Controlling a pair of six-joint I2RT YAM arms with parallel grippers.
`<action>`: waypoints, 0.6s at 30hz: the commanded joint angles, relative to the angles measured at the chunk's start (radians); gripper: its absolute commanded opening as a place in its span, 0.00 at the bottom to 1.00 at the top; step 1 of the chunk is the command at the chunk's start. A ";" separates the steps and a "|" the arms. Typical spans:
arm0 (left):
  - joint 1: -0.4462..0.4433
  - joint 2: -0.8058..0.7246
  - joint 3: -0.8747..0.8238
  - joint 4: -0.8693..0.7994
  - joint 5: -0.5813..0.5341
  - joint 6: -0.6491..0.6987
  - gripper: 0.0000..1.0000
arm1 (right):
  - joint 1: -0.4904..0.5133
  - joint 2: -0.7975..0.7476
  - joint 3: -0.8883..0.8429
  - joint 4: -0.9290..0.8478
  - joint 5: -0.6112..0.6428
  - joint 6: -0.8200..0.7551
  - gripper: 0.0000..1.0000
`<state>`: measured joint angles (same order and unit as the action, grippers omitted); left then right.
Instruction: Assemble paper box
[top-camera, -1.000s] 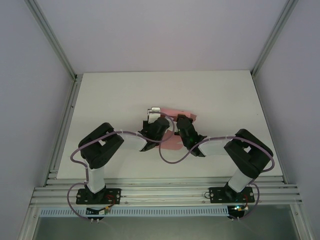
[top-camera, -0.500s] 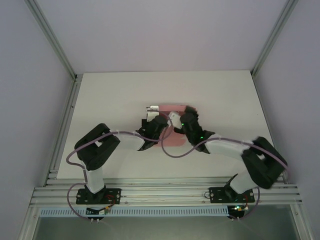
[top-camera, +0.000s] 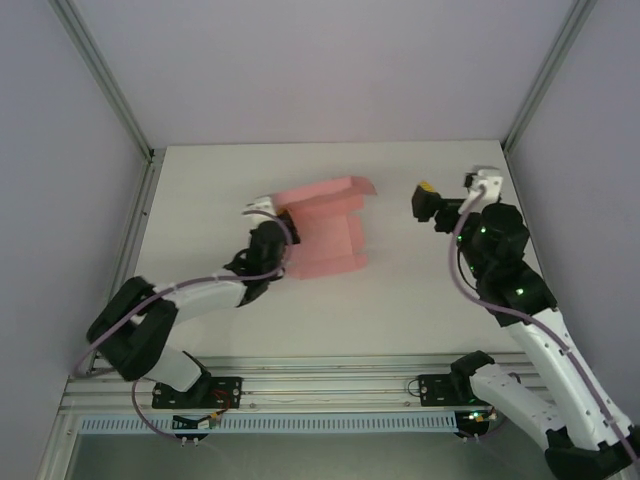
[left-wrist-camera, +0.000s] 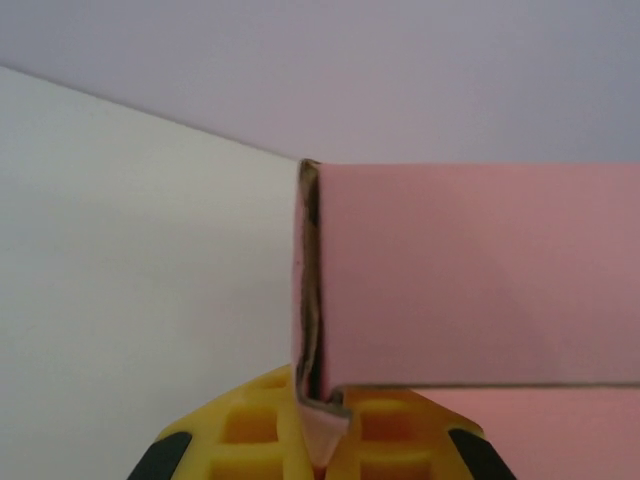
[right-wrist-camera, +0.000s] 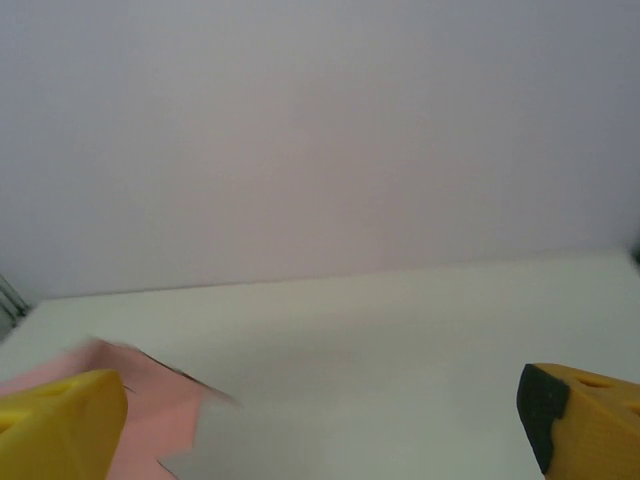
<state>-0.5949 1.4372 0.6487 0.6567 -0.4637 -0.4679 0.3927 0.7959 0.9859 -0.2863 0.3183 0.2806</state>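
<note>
White table (top-camera: 200, 200); pale lilac walls (top-camera: 330, 60); aluminium frame rails (top-camera: 105, 75) at corners.

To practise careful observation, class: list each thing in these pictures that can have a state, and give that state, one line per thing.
paper box: partly folded, not closed up, held at its left edge.
left tool: shut, pinching an edge of the paper box.
right tool: open, holding nothing, apart from the box on its left.

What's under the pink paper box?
The white table lies below the paper box, whose edge the left fingers pinch. The spot right beneath the paper is covered.
</note>
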 joint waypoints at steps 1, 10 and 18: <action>0.108 -0.061 -0.098 0.238 0.360 -0.265 0.00 | -0.076 0.002 -0.053 -0.173 -0.257 0.319 1.00; 0.148 -0.151 -0.106 0.316 0.619 -0.356 0.00 | -0.155 0.167 -0.145 0.283 -0.899 0.489 1.00; 0.147 -0.116 -0.098 0.372 0.683 -0.378 0.00 | -0.137 0.256 -0.153 0.558 -1.017 0.588 1.00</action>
<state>-0.4500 1.3041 0.5392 0.9371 0.1616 -0.8150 0.2447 1.0367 0.8185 0.1207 -0.5934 0.8154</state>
